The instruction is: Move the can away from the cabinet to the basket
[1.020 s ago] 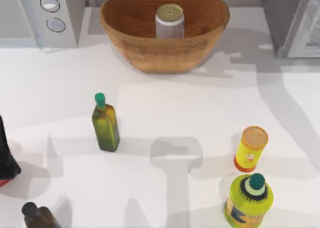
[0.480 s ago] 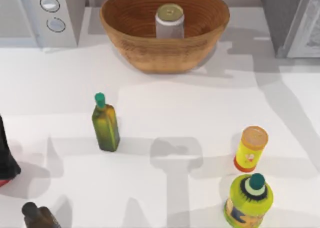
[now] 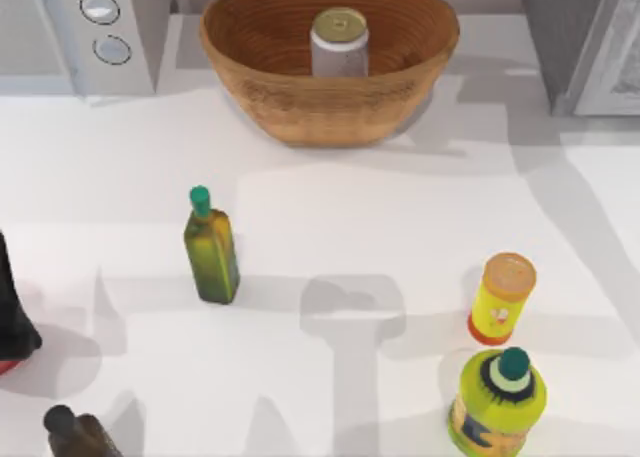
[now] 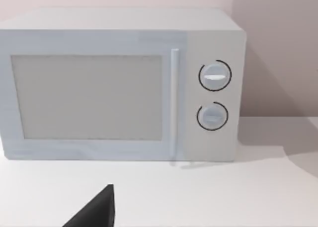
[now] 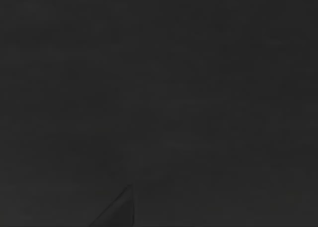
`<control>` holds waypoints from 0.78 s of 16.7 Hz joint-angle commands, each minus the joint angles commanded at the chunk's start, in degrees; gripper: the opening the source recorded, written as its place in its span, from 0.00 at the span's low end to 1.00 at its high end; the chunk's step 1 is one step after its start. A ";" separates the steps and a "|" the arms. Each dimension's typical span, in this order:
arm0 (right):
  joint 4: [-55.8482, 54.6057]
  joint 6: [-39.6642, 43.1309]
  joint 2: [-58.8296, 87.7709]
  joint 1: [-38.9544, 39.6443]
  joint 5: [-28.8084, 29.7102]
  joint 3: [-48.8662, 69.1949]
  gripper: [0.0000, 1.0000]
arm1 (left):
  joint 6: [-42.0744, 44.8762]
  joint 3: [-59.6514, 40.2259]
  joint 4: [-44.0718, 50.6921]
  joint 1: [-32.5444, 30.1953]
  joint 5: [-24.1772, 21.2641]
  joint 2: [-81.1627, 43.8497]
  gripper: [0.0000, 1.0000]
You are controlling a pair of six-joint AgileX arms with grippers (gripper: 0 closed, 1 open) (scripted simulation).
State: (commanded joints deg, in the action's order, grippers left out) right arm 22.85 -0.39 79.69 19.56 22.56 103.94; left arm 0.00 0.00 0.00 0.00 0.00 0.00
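Note:
The silver-grey can (image 3: 339,43) with its dull gold top stands upright inside the wicker basket (image 3: 300,107) at the back middle of the table. The dark-grey cabinet (image 3: 560,37) is at the back right, well apart from the can. In the left wrist view, a dark part of my left gripper (image 4: 94,212) pokes in at the edge, facing the white box with two knobs (image 4: 119,88). The right wrist view is dark.
The white box with two knobs (image 3: 60,37) sits at the back left. A green bottle (image 3: 210,252) stands left of centre. A yellow canister (image 3: 503,299) and a yellow-green bottle (image 3: 498,402) stand at the front right. A dark bottle (image 3: 75,432) is at the front left.
The arm shadows on the table between the basket and the cabinet have shifted and thinned. The can, the basket and the bottles have not moved.

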 joint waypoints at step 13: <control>-10.74 0.20 -37.63 -9.28 -10.60 -51.43 1.00 | 0.00 0.00 0.00 0.00 0.00 0.00 1.00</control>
State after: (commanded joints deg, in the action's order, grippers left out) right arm 12.11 -0.19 42.06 10.28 11.96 52.51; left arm 0.00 0.00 0.00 0.00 0.00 0.00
